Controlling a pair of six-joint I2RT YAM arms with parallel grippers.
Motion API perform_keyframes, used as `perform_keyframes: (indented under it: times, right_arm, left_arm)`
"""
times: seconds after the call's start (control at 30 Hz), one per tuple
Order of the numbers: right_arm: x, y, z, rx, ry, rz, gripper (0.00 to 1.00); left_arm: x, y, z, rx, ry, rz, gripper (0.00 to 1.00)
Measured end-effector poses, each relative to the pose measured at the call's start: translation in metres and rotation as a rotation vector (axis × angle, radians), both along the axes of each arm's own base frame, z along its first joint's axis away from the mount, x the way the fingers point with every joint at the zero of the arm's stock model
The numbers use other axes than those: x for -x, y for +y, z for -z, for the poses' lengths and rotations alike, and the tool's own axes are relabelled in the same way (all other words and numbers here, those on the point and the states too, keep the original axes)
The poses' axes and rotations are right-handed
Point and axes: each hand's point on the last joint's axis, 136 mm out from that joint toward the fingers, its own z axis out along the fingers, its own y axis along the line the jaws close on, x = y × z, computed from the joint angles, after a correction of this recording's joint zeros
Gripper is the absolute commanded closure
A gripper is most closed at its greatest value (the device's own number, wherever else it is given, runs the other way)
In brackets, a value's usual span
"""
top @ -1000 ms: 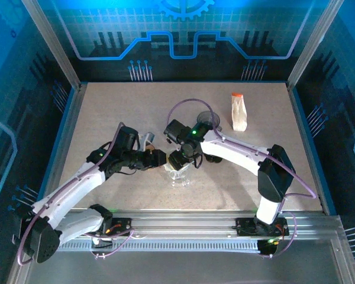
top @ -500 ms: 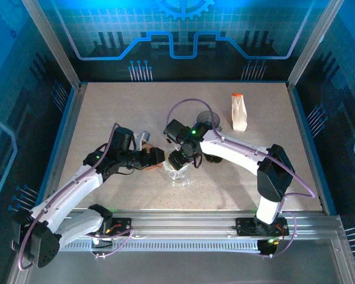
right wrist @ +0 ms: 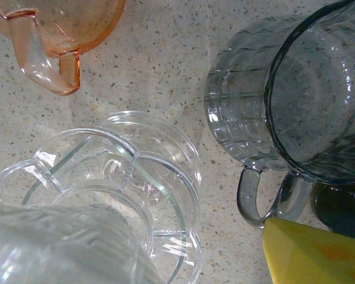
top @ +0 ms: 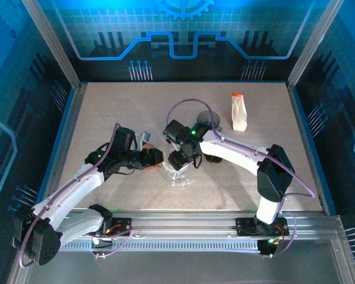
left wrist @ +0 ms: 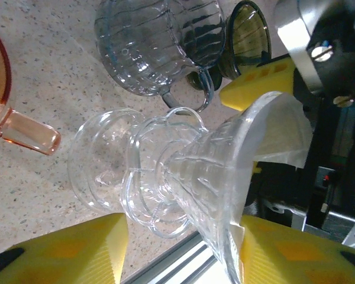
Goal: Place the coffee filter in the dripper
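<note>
The clear glass dripper (top: 178, 173) stands upright on the table in front of both arms. In the left wrist view a white coffee filter (left wrist: 281, 133) sits in the mouth of the dripper (left wrist: 183, 171), one flap sticking out past the rim. My left gripper (top: 158, 157) is at the dripper's left side, open. Its yellow fingers (left wrist: 77, 254) stand either side of the cone, and the rim edge lies close to the right-hand one. My right gripper (top: 178, 161) hangs over the dripper's mouth with its jaws wide. One finger (right wrist: 313, 257) shows beside the dripper (right wrist: 106, 195), touching nothing.
A grey glass pitcher (right wrist: 302, 100) and a dark green cup (left wrist: 248, 35) stand just behind the dripper. A pink glass vessel with a handle (right wrist: 65, 23) sits to its left. A white paper bag (top: 239, 111) stands at the back right. The metal front rail (top: 183, 228) runs close by.
My left arm's wrist has drawn back slightly to the left beside the dripper. The right arm and the dripper have stayed put.
</note>
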Motion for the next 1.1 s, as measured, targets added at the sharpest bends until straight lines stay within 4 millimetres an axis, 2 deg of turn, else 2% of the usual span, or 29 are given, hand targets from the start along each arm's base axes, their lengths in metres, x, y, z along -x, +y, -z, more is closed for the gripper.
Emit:
perform_keyframes:
  times: [0.13, 0.73, 0.87, 1.1]
  right_arm:
    - [0.000, 0.001, 0.000, -0.003, -0.002, 0.000, 0.28]
    - [-0.002, 0.002, -0.004, -0.012, -0.012, 0.003, 0.26]
    - [-0.001, 0.001, -0.020, -0.045, -0.039, 0.012, 0.26]
    - [0.002, -0.009, -0.070, -0.149, -0.120, 0.040, 0.26]
  left_arm:
    - [0.000, 0.001, -0.002, -0.001, -0.004, -0.002, 0.56]
    - [0.000, 0.001, -0.002, 0.000, -0.002, -0.003, 0.56]
    - [0.000, 0.001, -0.002, 0.000, -0.001, -0.004, 0.56]
    - [0.000, 0.001, -0.002, 0.000, -0.001, -0.004, 0.56]
